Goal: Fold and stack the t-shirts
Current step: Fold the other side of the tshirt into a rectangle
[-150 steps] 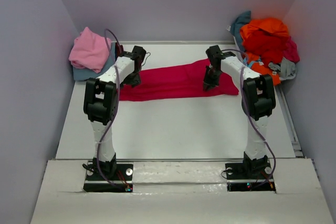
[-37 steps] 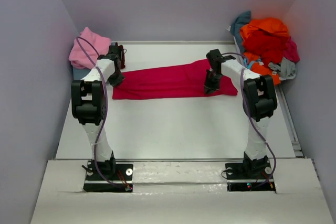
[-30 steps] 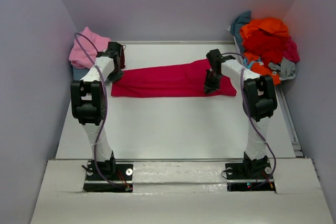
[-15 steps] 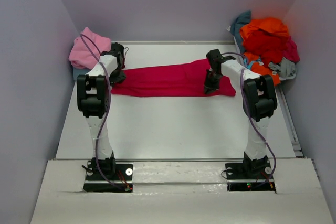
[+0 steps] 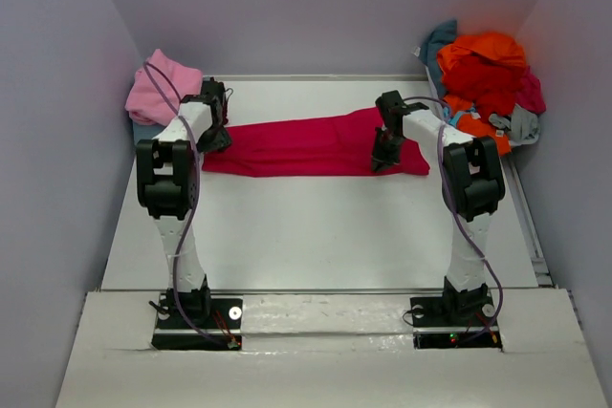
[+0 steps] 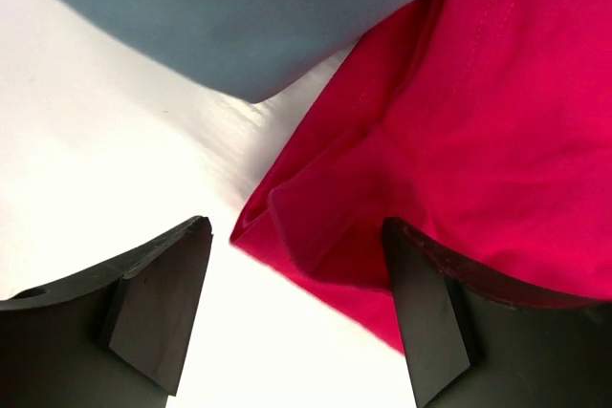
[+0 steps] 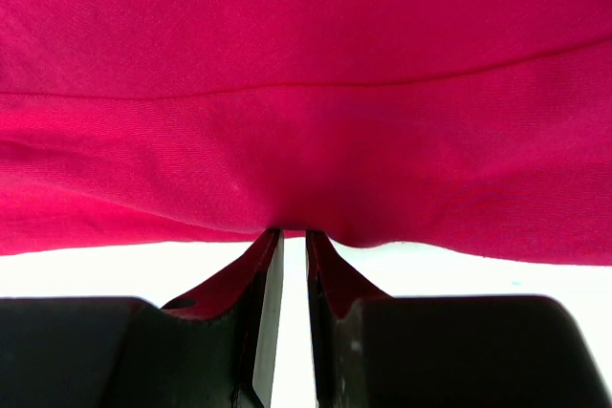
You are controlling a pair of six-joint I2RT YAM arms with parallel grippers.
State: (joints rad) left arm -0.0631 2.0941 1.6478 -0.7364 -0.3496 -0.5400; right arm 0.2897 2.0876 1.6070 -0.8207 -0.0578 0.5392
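1. Working over a white table (image 5: pixel 316 236), running out beneath both claws.
2. Showing the magenta-red t-shirt (image 5: pixel 306 145) lying flat on it as one long band, spanning from the left gripper (image 6: pixel 292 241) across to the right gripper (image 7: pixel 292 234).
3. Reaching the left arm (image 5: pixel 172 174) up from its base, elbow raised, forearm angling forward and down, wrist pointing at the band's left end.
4. Bending the right arm (image 5: pixel 469 179) likewise, elbow high, forearm slanting inward and down onto the band's right end.
5. Leaving a loose heap of t-shirts (image 5: pixel 483 78), orange and red uppermost, beyond and outward of the right gripper.
6. Leaving a pink t-shirt (image 5: pixel 163 88) resting on a dusty blue t-shirt (image 6: pixel 239 7), just beyond and outward of the left gripper.
7. Standing released at the left claw, fingers spread wide, the band's corner lying between them on the table, gripped by neither.
8. Pinching at the right claw, fingers almost together, clenching a small fold of the magenta-red hem.
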